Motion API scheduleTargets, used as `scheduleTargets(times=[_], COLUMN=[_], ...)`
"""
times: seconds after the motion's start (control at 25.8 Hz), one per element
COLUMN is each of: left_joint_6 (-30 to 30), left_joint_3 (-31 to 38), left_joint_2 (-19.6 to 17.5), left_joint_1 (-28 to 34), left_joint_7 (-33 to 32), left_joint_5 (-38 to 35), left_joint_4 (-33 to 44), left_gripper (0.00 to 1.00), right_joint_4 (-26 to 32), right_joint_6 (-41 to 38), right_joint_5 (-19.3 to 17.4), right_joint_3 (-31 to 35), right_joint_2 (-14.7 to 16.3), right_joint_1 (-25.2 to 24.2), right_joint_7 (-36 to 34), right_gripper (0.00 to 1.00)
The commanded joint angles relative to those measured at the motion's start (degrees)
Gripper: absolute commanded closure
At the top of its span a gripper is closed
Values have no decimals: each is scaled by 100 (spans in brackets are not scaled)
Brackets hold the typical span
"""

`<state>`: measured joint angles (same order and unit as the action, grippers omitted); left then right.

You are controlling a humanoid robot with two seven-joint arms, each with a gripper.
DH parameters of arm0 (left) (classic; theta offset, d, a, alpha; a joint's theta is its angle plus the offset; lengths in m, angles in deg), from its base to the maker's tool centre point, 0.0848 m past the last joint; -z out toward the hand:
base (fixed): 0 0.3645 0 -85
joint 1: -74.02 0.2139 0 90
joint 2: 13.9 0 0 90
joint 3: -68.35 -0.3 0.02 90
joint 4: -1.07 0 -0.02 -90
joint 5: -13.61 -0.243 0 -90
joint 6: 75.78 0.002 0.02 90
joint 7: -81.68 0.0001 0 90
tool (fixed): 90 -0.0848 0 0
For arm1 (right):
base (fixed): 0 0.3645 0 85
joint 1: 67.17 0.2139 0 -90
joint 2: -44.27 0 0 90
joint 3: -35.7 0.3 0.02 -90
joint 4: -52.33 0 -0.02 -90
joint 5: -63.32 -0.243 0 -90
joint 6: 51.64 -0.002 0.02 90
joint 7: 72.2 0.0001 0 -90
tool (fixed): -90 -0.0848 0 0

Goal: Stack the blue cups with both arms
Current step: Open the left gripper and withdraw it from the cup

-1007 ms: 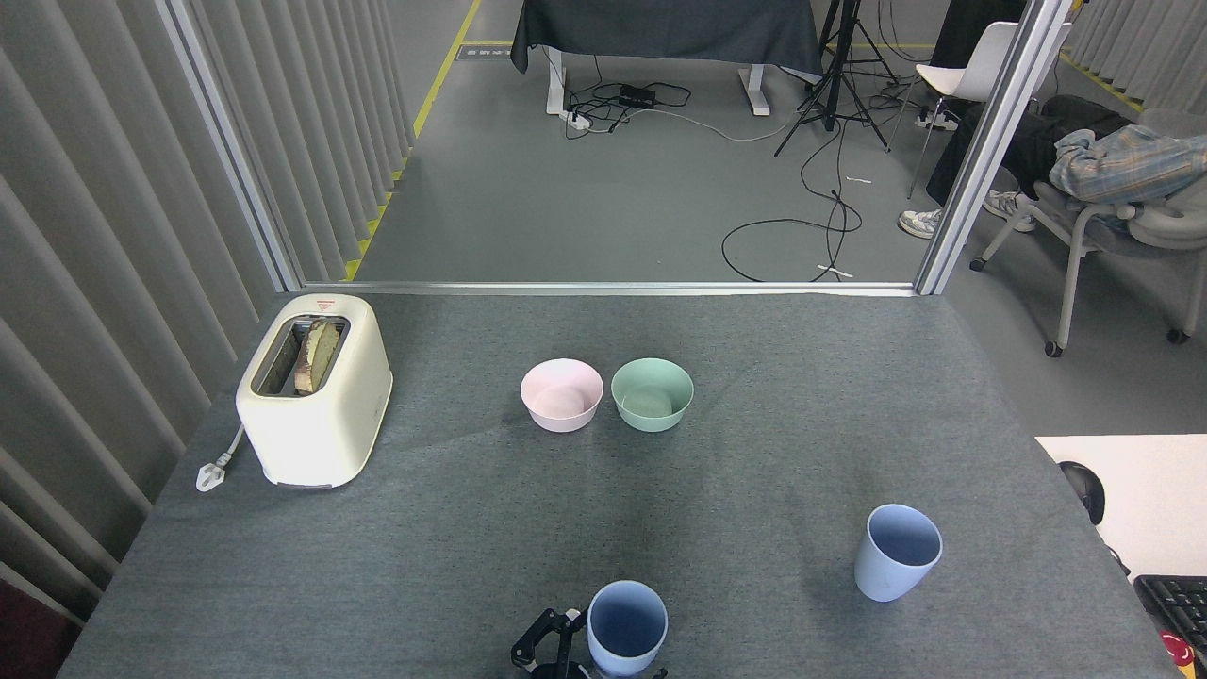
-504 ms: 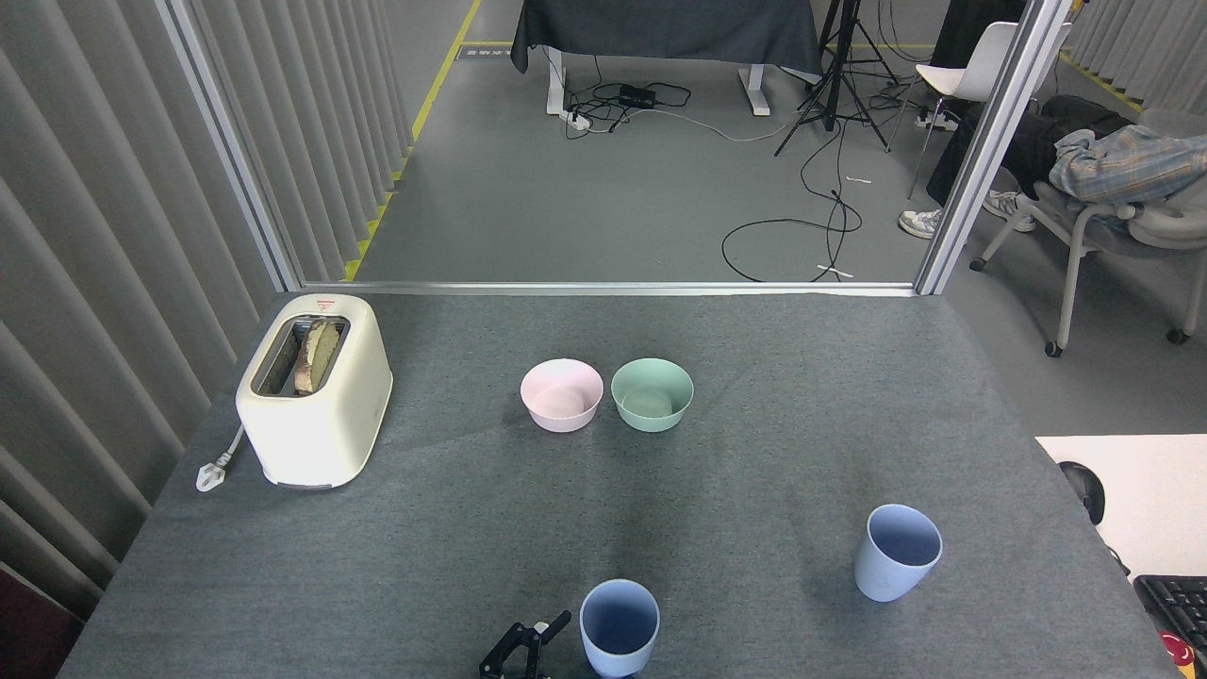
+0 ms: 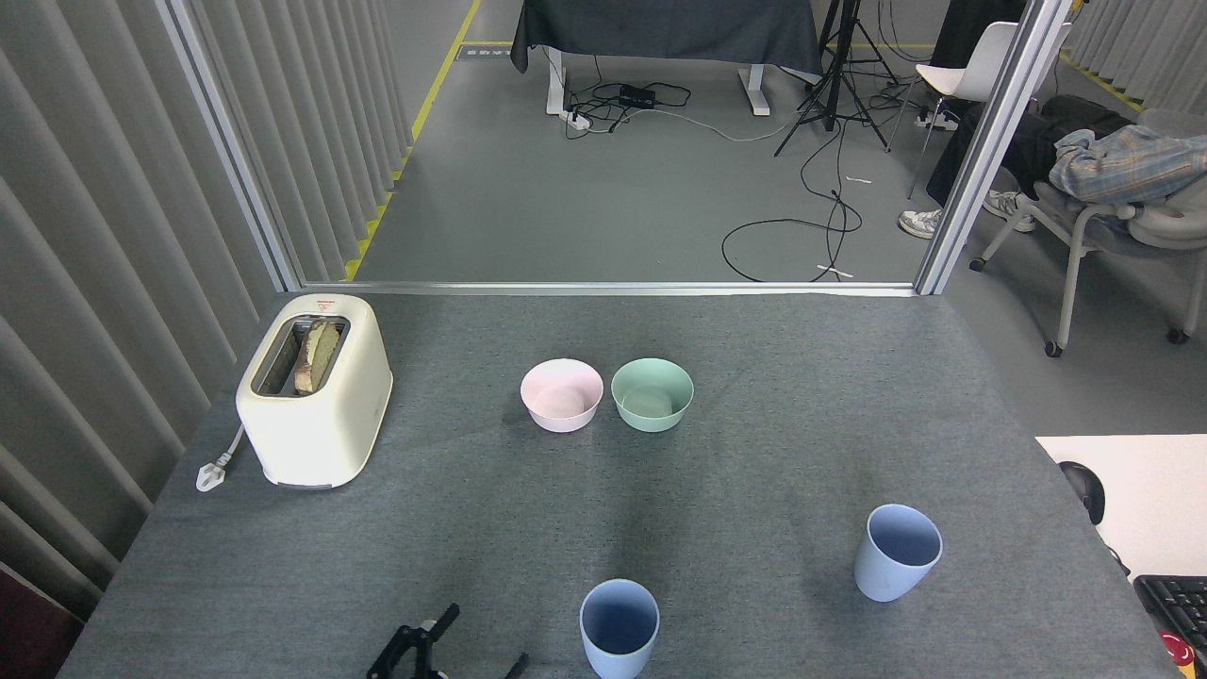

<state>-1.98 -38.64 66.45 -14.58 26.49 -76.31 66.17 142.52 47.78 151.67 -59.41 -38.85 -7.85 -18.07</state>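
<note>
Down at the near edge of the gray table point(image 3: 754, 377), one blue cup point(image 3: 619, 626) sits upright, and the other blue cup point(image 3: 897, 551) stands well off to its right, so they're not stacked. My left gripper point(image 3: 462, 641) pokes up from the bottom edge, left of the near cup and clear of it, jaws spread apart with nothing in them. Further back, a pink bowl point(image 3: 561, 394) and green bowl point(image 3: 652, 394) sit side by side, toaster point(image 3: 314, 389) off left.
</note>
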Motion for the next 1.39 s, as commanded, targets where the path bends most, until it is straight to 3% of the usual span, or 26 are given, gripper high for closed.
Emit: scheduleTargets(times=[0.0, 0.12, 0.23, 0.7, 0.77, 1.01, 1.24, 1.36], left_joint_6=[38, 205, 802, 952, 952, 952, 952, 943], left_joint_3=[529, 1355, 1891, 2015, 2015, 2015, 2015, 2015], left_joint_2=[-449, -467, -423, -467, -458, -458, -450, -441], left_joint_1=[-17, -193, -492, -52, -35, 18, 36, 36], left_joint_7=[-1, -10, -10, -45, -36, -36, -10, -10], left_joint_5=[651, 1108, 1310, 1556, 1556, 1556, 1556, 1556], left_joint_4=[-51, -481, -894, -613, -596, -481, -481, -490], left_gripper=[0, 0, 0, 0, 0, 0, 0, 0], right_joint_4=[-1, -1, -36, -80, -255, -1521, -2180, -2338], right_joint_6=[8, 8, 96, 148, 157, 78, 52, -54], right_joint_5=[7, 7, 7, -45, -89, -133, -406, -546], right_joint_3=[-17, -8, 10, 62, 168, 555, 555, 555], right_joint_2=[-12, -12, -12, -39, -56, -30, 32, 313], right_joint_1=[45, 72, 72, 98, 335, 1486, 2304, 2611], right_joint_7=[27, 36, 36, 54, 115, 344, 388, 493], right_gripper=[0, 0, 0, 0, 0, 0, 0, 0])
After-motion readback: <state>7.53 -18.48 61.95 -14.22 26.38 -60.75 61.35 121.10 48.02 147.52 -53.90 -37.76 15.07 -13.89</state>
